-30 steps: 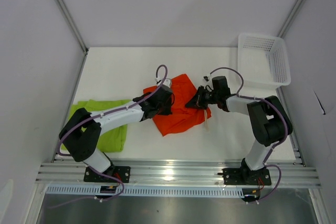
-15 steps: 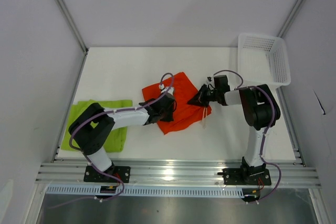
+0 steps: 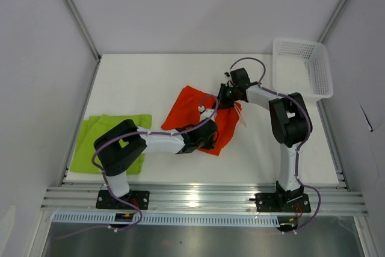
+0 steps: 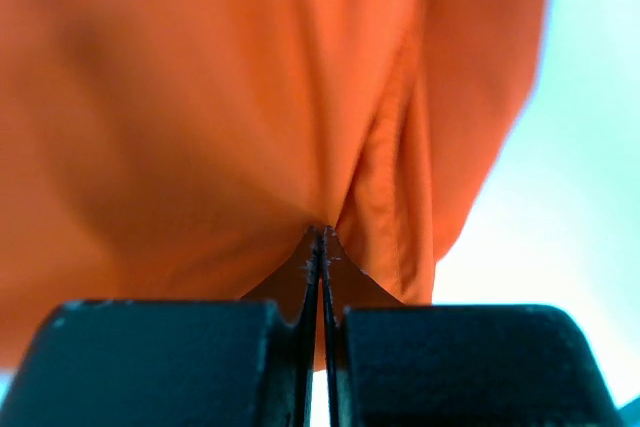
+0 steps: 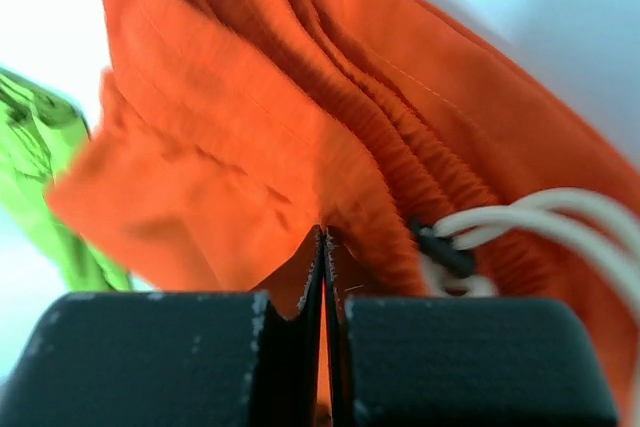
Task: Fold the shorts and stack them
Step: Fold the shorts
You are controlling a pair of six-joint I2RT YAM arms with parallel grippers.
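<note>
- The orange-red shorts lay rumpled near the middle of the table, pinched in two places, once by each gripper.
- The left gripper sat at the near edge of the cloth, towards its right corner, and was clamped on a thin fold of it. In the left wrist view the jaws met with only a sliver of fabric between them. The rest of the shorts spread away ahead of the fingertips and filled most of that view.
- The right gripper was at the far right edge of the same pair, by the waistband, likewise clenched on orange cloth. In the right wrist view the gathered waistband lay just beyond its tips — the white drawstrings trailed off to their right.
- The body of the shorts lay between the two grippers and to their left.
- The lime green shorts lay flat at the near left of the table, well apart from both grippers, with the left arm's elbow over their right end.
- The white mesh basket stood at the far right corner, apart from both pairs.
</note>
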